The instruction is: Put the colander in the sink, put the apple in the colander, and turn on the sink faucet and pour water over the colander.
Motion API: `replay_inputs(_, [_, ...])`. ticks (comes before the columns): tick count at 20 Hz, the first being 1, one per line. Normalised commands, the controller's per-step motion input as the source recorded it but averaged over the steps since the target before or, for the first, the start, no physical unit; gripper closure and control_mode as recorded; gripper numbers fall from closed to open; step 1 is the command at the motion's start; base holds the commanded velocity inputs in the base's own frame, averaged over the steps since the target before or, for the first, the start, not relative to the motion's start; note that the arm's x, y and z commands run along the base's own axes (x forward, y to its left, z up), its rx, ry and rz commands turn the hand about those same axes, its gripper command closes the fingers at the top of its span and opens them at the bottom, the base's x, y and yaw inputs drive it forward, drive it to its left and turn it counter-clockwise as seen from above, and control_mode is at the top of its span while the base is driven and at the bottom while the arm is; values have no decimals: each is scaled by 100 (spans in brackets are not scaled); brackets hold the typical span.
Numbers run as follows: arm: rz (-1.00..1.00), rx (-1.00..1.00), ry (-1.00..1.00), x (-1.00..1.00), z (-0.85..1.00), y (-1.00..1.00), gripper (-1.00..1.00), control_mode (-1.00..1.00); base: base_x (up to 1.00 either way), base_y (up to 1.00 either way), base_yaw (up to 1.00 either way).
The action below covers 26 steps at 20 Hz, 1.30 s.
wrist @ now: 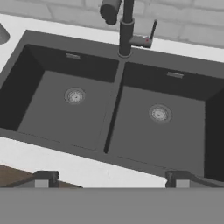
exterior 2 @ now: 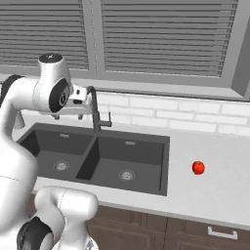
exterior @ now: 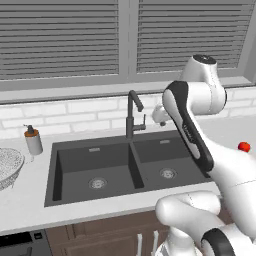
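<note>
Grey slatted blinds hang over a wide window, with a band of white brick below them and a pale worktop (exterior: 30, 200) running under that.

At the far left of the left base view, the colander (exterior: 9, 167) sits on the worktop, cut off by the picture's edge, well left of the sink. Just behind it and to its right stands a small soap dispenser bottle (exterior: 33, 140), near the sink's back left corner.

Next comes the sink (exterior: 100, 165), dark and double-basined, set into the worktop with a round metal drain in each basin. Both basins look bare and dry. Behind the divider between the basins rises the sink faucet (exterior: 131, 112), slim and dark, its spout angled forward and its small lever sticking out to the right.

Right of the faucet's spout in the left base view, the arm's hand hangs above the sink's back rim. In the hand view the tool (wrist: 111, 178) looks down over both basins, its two dark tips set wide apart with nothing between them: released.

Farthest right, the apple (exterior 2: 198, 167) rests on the worktop, well apart from the sink's right edge. Brown cabinet fronts run beneath the worktop.
</note>
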Motion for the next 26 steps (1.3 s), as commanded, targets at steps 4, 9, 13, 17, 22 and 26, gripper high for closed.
replay_inputs(4, [5,0,-3,-59,-18,74,-100,-100,0,0,0])
replay_inputs(9, [-2,1,0,-36,-12,76,-100,-100,0,0,0])
replay_inputs(13, [-17,6,0,-16,-11,84,-100,-100,0,0,0])
replay_inputs(17, [-24,10,0,-4,-10,88,-100,-100,0,0,0])
replay_inputs(22, [-14,1,0,24,-7,70,-100,-100,0,0,0])
replay_inputs(26, [-24,14,1,32,-15,76,-100,-100,0,0,0])
